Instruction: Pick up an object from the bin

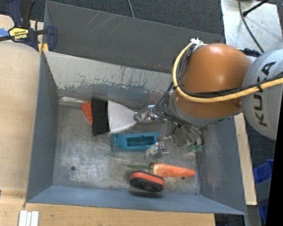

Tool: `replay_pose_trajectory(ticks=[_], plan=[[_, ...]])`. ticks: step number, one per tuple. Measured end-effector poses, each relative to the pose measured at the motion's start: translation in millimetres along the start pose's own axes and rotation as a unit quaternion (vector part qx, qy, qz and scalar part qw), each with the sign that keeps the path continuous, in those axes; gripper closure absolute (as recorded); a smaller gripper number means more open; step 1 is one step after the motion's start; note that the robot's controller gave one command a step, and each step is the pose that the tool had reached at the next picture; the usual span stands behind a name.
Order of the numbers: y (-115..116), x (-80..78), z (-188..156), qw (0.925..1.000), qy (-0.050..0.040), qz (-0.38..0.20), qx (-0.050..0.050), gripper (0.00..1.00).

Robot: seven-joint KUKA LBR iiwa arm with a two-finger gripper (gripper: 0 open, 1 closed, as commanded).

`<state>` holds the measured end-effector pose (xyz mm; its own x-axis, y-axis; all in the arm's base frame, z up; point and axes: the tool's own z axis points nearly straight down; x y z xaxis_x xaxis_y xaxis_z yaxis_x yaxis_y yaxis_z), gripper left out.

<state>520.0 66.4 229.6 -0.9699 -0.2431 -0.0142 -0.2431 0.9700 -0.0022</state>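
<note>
My gripper [152, 132] hangs below the arm's orange dome in the middle right of the bin. Its two metal fingers stand open, one fingertip [144, 114] near the white piece and the other [158, 149] near the carrot. The right end of a blue rectangular case [133, 142] lies between them on the bin floor. A white wedge-shaped piece [119, 116] lies just left of the upper finger. An orange toy carrot [172, 171] with a green stem lies just below the lower finger.
A black block [99, 116] and a small orange piece [86, 111] lie to the left of the white wedge. A black and red oval thing [146, 182] rests by the front wall. The arm's dome covers the bin's right part.
</note>
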Motion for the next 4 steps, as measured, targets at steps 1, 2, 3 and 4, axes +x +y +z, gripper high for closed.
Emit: replay_pose_trajectory(ticks=[1, 2, 3, 4], plan=[[0, -5.1, 42, 0.9941, 0.0052, 0.109, 0.0, 0.0], [-10, -6.2, 74, 0.9916, 0.0061, 0.129, 0.0, 0.0], [-14, -21.1, 146, 0.9871, -0.009, 0.16, -0.001, 1.0], [-14, -21.1, 146, 0.9871, -0.009, 0.16, -0.001, 1.0]])
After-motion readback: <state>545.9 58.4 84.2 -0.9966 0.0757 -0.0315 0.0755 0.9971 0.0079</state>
